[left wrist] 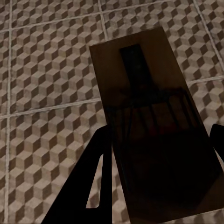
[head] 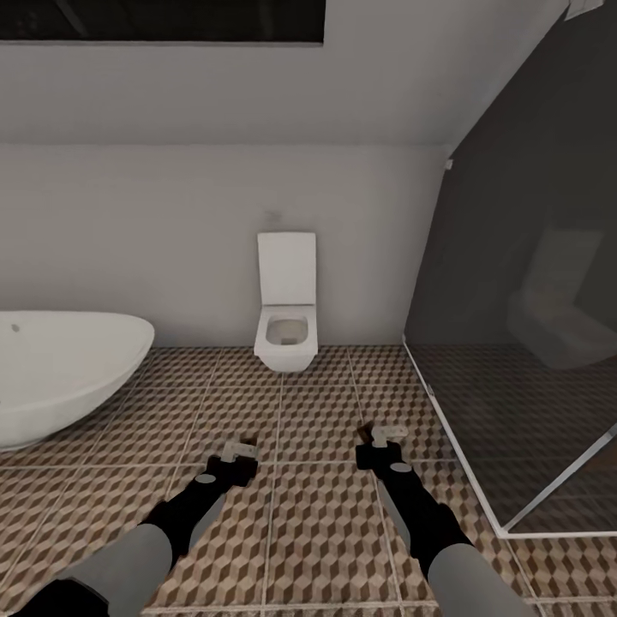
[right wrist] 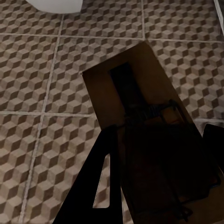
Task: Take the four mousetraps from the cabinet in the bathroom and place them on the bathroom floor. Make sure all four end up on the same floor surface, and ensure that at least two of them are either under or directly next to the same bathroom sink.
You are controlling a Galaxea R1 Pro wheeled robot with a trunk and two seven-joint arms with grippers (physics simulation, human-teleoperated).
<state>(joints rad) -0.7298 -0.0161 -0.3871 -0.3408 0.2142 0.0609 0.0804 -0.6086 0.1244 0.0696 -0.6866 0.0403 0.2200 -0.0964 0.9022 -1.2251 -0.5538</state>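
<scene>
While both arms reach forward at low height, the bathroom floor [head: 326, 514] spreads beneath and ahead of both claws, its cube-printed tiles the surface on which the load is meant to end; no sink or cabinet appears among the fixtures listed here. Glass shower enclosure [head: 531, 343]: off to the outer side of the right claw, well apart. Bathtub [head: 60, 377]: white, oval, beyond the left claw on its outer side. Toilet [head: 286, 300]: against the far wall, ahead of and between the two claws, lid up. Left gripper [head: 242, 452]: clenched on a mousetrap [left wrist: 149, 116], the flat board projecting forward past the fingertips [left wrist: 100, 158], held roughly level above the tiles, probably for carriage rather than release. Right gripper [head: 387, 439]: likewise grasping a second mousetrap [right wrist: 140, 126], board out beyond its fingertips [right wrist: 105, 163], wire bar uppermost, clear of the floor. Judgement: two traps in transit; placement near a sink not yet made.
</scene>
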